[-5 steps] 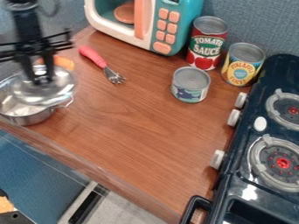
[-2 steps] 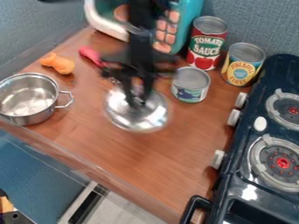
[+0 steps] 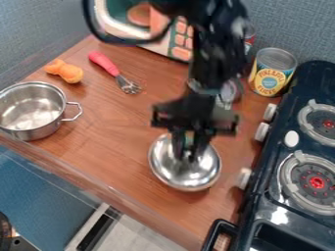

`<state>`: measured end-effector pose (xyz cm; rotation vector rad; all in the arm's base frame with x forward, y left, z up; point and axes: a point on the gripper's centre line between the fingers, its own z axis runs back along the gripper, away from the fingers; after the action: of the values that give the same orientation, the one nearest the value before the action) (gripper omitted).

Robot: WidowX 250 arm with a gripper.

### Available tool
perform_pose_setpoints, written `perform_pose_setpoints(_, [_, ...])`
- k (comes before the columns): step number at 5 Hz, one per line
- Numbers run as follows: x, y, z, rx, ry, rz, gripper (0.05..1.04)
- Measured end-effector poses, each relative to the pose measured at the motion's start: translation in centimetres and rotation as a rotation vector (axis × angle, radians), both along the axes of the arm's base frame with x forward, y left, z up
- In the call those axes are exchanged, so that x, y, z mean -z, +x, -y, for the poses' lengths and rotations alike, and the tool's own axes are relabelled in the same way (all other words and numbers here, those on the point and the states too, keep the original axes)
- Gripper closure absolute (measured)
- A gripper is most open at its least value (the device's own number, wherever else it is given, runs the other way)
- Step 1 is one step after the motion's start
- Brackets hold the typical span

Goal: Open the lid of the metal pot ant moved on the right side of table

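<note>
From where I stand, the robot's black two-finger pincer (image 3: 187, 153) is clamped on the round, shiny silver metal lid (image 3: 190, 178), its tips together at the middle of the top; the lid is over the brown wooden table (image 3: 118, 162), between the open silver metal pot (image 3: 39, 133) and the black toy stove (image 3: 309, 81), nearer the stove, though I can't tell if it touches the wood; it gleams, domed and smooth, with bright streaks; the yellow-labelled tin can (image 3: 270, 73) bears lettering and a blue round patch.
</note>
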<state>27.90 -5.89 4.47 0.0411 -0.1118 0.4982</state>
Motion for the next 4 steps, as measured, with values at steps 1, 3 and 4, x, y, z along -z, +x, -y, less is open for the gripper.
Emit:
perform_pose_setpoints(1, [1.77, -0.53, 0.94, 0.037, 0.010, -0.015, 0.799])
perform_pose_setpoints(3, [2.10, -0.97, 1.55, 0.056, 0.018, -0.005, 0.729])
perform_pose_setpoints(4, [2.00, -1.15, 1.20, 0.063, 0.042, -0.022, 0.434])
